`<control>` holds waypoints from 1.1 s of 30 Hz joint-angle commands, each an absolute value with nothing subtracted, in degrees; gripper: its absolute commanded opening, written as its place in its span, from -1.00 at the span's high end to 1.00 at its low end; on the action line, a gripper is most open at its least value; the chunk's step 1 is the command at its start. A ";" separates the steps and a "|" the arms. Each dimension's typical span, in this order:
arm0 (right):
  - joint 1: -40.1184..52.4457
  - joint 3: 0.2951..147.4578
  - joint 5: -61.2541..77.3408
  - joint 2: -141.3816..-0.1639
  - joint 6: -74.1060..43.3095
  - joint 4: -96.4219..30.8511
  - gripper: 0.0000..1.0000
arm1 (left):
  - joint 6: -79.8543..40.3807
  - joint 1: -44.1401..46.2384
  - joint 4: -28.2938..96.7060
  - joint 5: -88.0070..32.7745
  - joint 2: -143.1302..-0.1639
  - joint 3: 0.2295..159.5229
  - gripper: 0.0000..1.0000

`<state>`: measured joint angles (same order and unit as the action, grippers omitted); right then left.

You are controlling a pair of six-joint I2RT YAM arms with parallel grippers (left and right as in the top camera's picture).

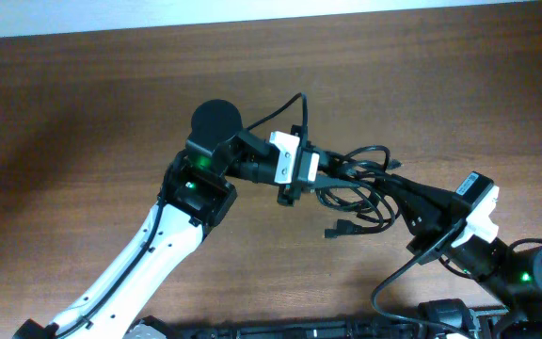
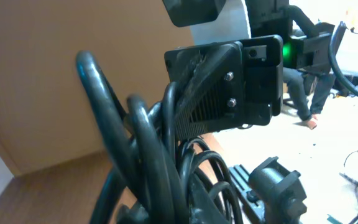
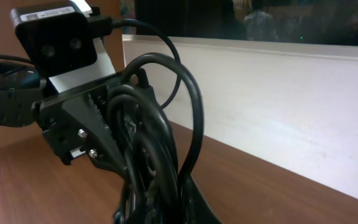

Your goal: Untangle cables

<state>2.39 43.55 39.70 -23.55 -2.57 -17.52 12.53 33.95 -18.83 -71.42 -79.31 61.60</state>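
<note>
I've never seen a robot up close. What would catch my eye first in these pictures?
First, the knot of thin black cables held above the wooden table, right of its middle. The left gripper reaches into it from the lower left, and the right gripper, shut on the cables, comes in from the lower right. In both wrist views the glossy loops fill much of the picture.

The cables (image 1: 360, 184) are smooth, slightly glossy black rubber or plastic. The table (image 1: 83, 113) is matt wood grain, perhaps laminate.
</note>
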 commanded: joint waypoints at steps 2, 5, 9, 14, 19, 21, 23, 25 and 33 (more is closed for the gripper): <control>2.59 44.03 36.32 -23.35 -3.22 -18.02 0.92 | 13.28 33.95 -19.46 -70.50 -79.18 62.08 0.56; 2.59 44.03 34.74 -23.35 -3.20 -18.72 0.92 | 11.94 33.19 -19.46 -70.54 -79.18 62.08 0.45; 2.59 44.03 33.76 -23.35 -3.20 -19.33 0.92 | 11.22 32.77 -19.46 -70.72 -79.18 62.08 0.31; 2.59 44.03 30.76 -23.35 -3.22 -20.60 0.92 | 11.20 32.73 -19.46 -70.76 -79.18 62.08 0.30; 2.59 44.03 29.91 -23.35 -3.22 -21.04 0.92 | 11.20 32.58 -19.46 -70.78 -79.18 62.08 0.32; 2.59 44.03 29.93 -23.35 -3.22 -21.04 0.92 | 11.22 32.56 -19.49 -70.74 -79.18 62.08 0.32; 2.59 44.03 29.93 -23.35 -3.27 -20.82 0.92 | 11.22 32.58 -19.46 -70.74 -79.18 62.08 0.32; 2.59 44.03 30.04 -23.35 -3.53 -20.05 0.92 | 11.20 32.58 -19.38 -70.76 -79.18 62.08 0.31; 2.59 44.03 30.37 -23.35 -11.35 -15.38 0.92 | 11.22 32.62 -17.89 -70.74 -79.18 62.08 0.23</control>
